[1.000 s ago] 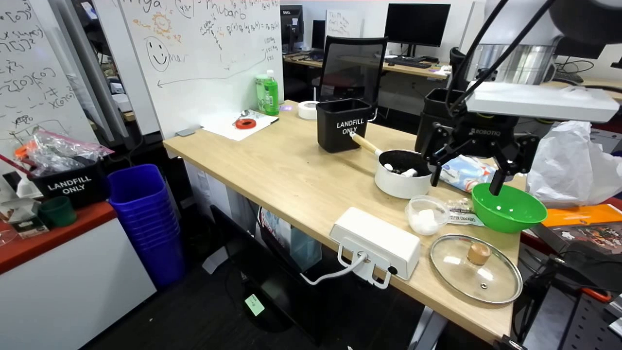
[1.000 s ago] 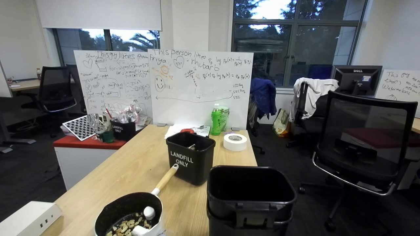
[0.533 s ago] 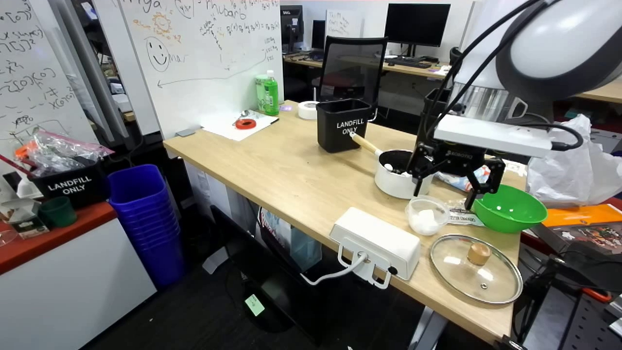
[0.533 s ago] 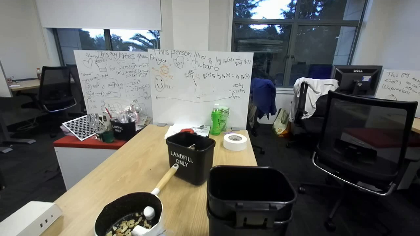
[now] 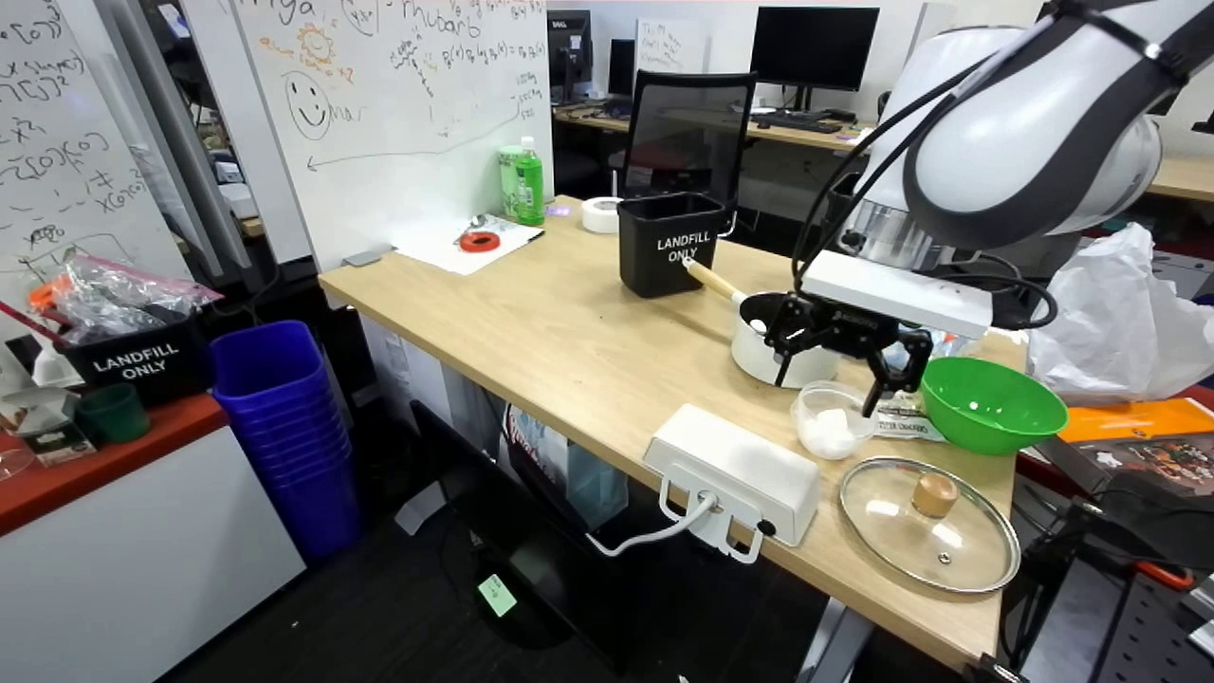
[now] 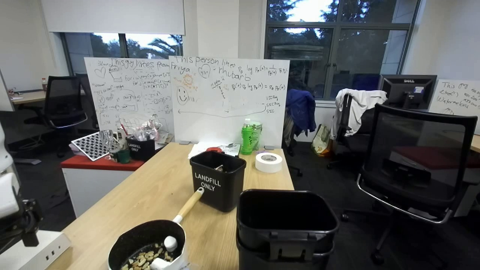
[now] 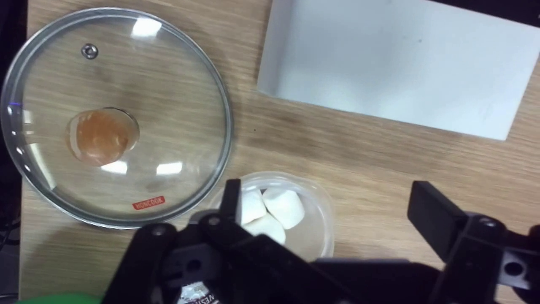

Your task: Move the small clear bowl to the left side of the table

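Observation:
The small clear bowl point(image 5: 809, 410) is whitish and translucent and sits upright on the light wood table point(image 5: 569, 327), between the saucepan and the glass lid. Several white marshmallows lie in it. It also shows in the wrist view point(image 7: 315, 228), partly hidden by a finger and the gripper body. It is out of view in an exterior view where the table point(image 6: 150, 202) shows from its end. My gripper point(image 5: 825, 394) is open and empty above the bowl. In the wrist view, the gripper point(image 7: 329, 199) has its left finger over the bowl's left part and its right finger over bare wood.
A white saucepan point(image 5: 770, 362) stands close behind the bowl, its handle toward a black bin point(image 5: 654, 251). A white box point(image 5: 735, 460), a glass lid point(image 5: 892, 531), a green bowl point(image 5: 996, 413) and a packet point(image 5: 906, 424) surround it. The table's front edge is near.
My gripper has moved left and down, from above the green bowl to above the small clear bowl. The arm has come into the left edge of an exterior view. The objects have stayed still.

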